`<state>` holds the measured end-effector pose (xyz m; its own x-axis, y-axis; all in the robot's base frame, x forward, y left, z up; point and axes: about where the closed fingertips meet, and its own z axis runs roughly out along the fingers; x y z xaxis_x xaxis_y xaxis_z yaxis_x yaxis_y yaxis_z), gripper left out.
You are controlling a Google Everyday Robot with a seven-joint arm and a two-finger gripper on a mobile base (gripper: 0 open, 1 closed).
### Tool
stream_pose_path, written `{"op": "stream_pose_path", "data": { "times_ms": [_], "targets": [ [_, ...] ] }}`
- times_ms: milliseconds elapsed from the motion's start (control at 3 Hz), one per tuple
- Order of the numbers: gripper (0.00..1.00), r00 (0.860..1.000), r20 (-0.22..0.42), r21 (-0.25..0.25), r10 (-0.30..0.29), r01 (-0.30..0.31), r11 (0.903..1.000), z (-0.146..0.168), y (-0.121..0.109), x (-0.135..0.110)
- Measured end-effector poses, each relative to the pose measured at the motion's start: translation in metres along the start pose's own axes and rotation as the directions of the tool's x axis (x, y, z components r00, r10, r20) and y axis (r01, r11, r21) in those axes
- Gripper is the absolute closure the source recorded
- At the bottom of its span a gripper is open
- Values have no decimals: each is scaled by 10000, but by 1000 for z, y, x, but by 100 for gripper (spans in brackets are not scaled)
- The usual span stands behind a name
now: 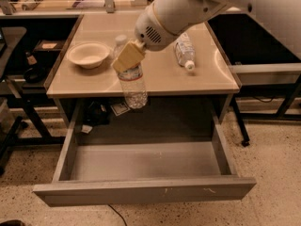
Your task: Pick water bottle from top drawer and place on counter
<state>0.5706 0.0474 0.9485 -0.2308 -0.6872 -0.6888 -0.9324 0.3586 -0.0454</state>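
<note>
The water bottle (pixel 131 81), clear and ribbed with a white cap, hangs upright in my gripper (pixel 128 56). The gripper's tan fingers (pixel 127 58) are shut on its upper part. The bottle is held above the open top drawer (pixel 141 161), in front of the counter's near edge, its cap well above the counter top. The counter (pixel 155 72) is a glossy beige top right behind it. The drawer is pulled out wide and its grey floor is bare. My white arm reaches in from the upper right.
A beige bowl (pixel 88 54) stands on the counter's left part. A second bottle with a wide white label (pixel 184 51) lies on its side on the counter's right part. Dark shelves flank the counter. Small items (pixel 120 108) lie under the counter behind the drawer.
</note>
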Motion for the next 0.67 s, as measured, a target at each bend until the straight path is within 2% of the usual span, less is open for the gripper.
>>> {"op": "stream_pose_path", "data": {
  "times_ms": [667],
  "targets": [
    [100, 9996, 287, -75, 4, -1, 10000, 2, -1, -6]
  ]
}}
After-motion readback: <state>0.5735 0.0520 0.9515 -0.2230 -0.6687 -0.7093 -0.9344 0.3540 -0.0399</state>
